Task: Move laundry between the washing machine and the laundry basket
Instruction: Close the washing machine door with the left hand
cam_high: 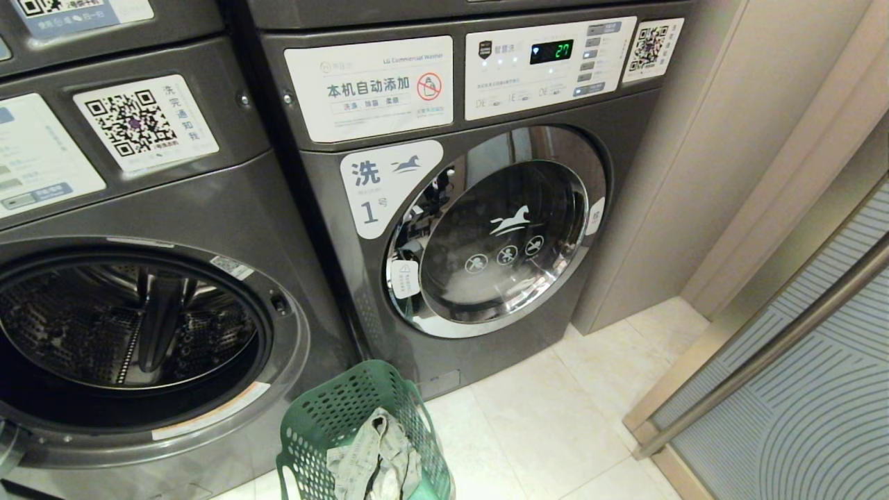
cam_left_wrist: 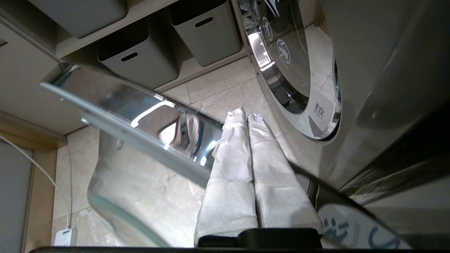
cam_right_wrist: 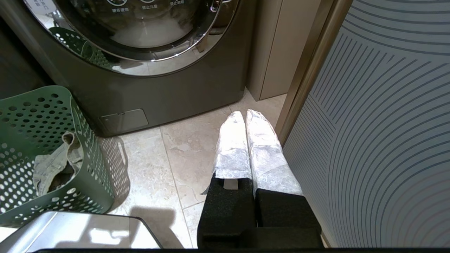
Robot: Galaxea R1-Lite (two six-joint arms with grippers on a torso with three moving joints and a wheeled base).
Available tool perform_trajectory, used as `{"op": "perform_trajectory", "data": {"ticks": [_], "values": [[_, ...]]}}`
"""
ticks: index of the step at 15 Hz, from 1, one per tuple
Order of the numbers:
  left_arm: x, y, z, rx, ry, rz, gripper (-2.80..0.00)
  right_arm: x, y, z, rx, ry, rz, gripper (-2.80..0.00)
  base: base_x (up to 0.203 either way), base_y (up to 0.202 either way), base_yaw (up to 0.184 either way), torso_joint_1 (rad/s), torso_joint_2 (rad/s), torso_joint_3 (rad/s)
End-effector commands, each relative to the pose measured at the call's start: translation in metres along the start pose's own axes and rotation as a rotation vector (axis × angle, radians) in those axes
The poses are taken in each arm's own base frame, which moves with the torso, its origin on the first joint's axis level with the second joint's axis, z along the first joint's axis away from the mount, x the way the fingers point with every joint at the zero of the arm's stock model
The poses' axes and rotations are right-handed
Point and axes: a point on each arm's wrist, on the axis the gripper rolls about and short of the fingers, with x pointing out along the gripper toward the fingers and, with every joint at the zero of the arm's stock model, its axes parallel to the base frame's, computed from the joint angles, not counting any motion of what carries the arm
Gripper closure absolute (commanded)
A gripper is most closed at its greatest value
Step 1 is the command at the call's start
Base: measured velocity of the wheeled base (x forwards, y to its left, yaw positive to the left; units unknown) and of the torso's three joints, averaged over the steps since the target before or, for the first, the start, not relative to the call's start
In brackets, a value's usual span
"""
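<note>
Leftmost in the head view, the washing machine (cam_high: 139, 333) was seen with its door swung open and its perforated steel drum exposed; no cloth could be made out inside it. Its open door (cam_left_wrist: 133, 123), chrome-rimmed and glazed, was shown in the left wrist view, with the left gripper (cam_left_wrist: 246, 116) held just beside the door's edge; whether it touched the rim could not be told. That gripper's cloth-wrapped fingers were pressed together, and nothing was held between them. Further right, on the pale tiled floor (cam_high: 555, 423), the laundry basket (cam_high: 333, 410) was stood in front of the gap between the two machines, and the laundry (cam_high: 378, 451) was seen lying inside it, crumpled against its wall. Beyond it, a second machine marked "1" (cam_high: 458, 208) was found with its round door closed. Farthest right, the right gripper (cam_right_wrist: 245, 116) was shown low over the floor beside a ribbed glass panel (cam_right_wrist: 379, 123), its wrapped fingers closed together and empty.
</note>
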Motion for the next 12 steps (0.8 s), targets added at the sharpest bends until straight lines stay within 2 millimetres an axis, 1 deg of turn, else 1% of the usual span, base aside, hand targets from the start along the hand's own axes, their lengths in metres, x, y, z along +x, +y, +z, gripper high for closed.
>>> {"op": "perform_trajectory", "data": {"ticks": [1, 3, 4, 5, 6, 7, 8, 12], "values": [[-0.036, 0.013, 0.005, -0.011, -0.026, -0.003, 0.0, 0.0, 0.0, 0.0, 0.0, 0.0, 0.001, 0.0, 0.0, 0.0, 0.0, 0.0, 0.0, 0.0], [-0.043, 0.016, 0.0, -0.007, -0.017, -0.004, 0.0, 0.0, 0.0, 0.0, 0.0, 0.0, 0.001, 0.0, 0.0, 0.0, 0.0, 0.0, 0.0, 0.0], [-0.04, 0.015, 0.003, -0.013, -0.031, -0.007, 0.0, 0.0, 0.0, 0.0, -0.002, 0.0, 0.001, 0.0, 0.0, 0.0, 0.0, 0.0, 0.0, 0.0], [-0.035, 0.013, 0.012, -0.025, -0.06, -0.01, 0.0, 0.0, 0.0, 0.0, -0.001, 0.0, 0.001, 0.0, 0.0, 0.0, 0.0, 0.0, 0.0, 0.0], [-0.029, 0.01, 0.023, -0.039, -0.094, -0.011, 0.0, 0.0, 0.0, 0.0, -0.001, 0.0, 0.001, 0.0, 0.0, 0.0, 0.0, 0.0, 0.0, 0.0], [-0.019, 0.007, 0.028, -0.045, -0.108, -0.009, 0.0, 0.0, 0.0, 0.0, 0.0, 0.0, 0.001, 0.0, 0.0, 0.0, 0.0, 0.0, 0.0, 0.0], [-0.008, 0.004, 0.029, -0.048, -0.11, -0.006, 0.0, 0.0, 0.0, 0.0, -0.001, 0.0, 0.001, 0.0, 0.0, 0.0, 0.0, 0.0, 0.0, 0.0], [0.027, -0.004, 0.02, -0.045, -0.086, 0.002, 0.0, 0.0, 0.0, 0.0, -0.001, 0.0, 0.001, 0.0, 0.0, 0.0, 0.0, 0.0, 0.0, 0.0]]}}
